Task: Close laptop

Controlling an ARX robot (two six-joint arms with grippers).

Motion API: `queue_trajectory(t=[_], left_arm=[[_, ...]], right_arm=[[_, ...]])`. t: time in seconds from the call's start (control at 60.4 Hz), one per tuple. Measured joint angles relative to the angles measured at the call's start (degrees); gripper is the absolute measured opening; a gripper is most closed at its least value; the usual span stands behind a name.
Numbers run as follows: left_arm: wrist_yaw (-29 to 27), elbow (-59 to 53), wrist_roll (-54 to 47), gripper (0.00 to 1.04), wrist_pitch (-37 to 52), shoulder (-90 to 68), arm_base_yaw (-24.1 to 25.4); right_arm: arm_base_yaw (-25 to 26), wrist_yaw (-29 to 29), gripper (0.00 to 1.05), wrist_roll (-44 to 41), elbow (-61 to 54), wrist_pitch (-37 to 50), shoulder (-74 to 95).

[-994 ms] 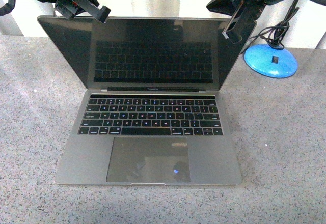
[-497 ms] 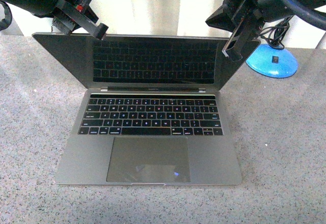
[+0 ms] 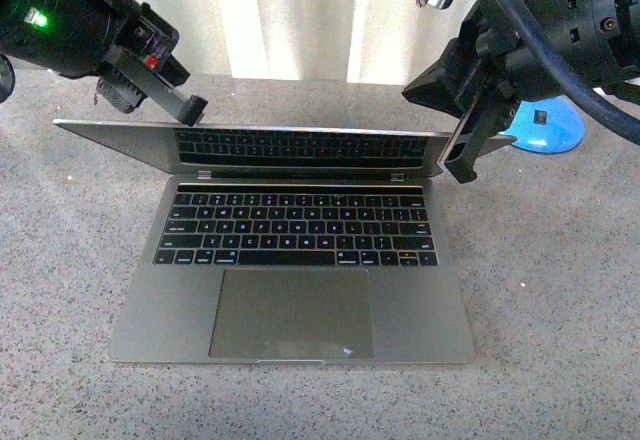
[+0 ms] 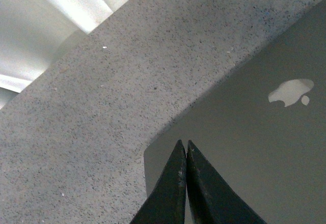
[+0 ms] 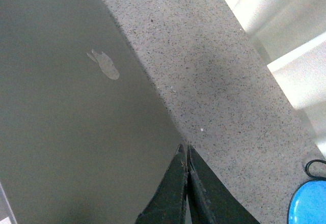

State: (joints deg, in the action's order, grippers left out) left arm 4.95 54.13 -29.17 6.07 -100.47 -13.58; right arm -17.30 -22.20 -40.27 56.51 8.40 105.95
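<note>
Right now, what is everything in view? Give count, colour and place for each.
table: one, speckled grey, under everything
laptop: one, space-grey with black keys, centre of the table, lid raised near upright
round base: one, blue, behind the laptop's right corner, partly hidden
backdrop: one, white, behind the table
left pincer: one, black, shut, at the lid's back, left part
right pincer: one, black, shut, at the lid's back, right edge
</note>
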Motion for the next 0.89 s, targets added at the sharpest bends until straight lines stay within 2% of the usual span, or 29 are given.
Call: queue_trajectory(t=[0.895], left_arm=[[-0.09,-6.43,5.01,0.04,6.19,0.02,-2.73]], right_arm=[[-0.81,-0.02,0.01,0.04,-4.2,2.12,-0.22]])
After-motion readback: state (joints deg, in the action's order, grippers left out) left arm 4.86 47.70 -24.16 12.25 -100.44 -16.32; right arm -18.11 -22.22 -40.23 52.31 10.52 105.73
